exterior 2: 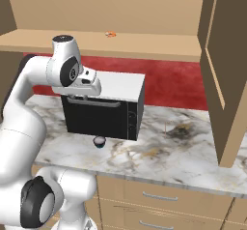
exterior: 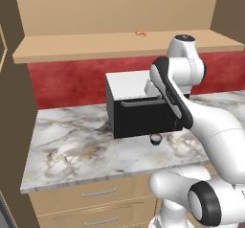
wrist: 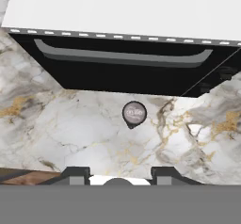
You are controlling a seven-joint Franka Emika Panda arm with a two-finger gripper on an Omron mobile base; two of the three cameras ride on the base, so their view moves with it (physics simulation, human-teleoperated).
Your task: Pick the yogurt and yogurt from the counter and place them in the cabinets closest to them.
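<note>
One yogurt (exterior: 155, 139) cup on the counter (exterior: 72, 145), one black microwave (exterior: 141, 112) just behind it, one small orange item (exterior: 140, 33) on the far cabinet shelf (exterior: 95, 47), two lower drawers (exterior: 98, 192) near

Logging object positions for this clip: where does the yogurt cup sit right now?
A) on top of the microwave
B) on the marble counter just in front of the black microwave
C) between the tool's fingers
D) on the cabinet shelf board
B: the yogurt stands on the counter in front of the microwave, with the tool above and apart from it.
</note>
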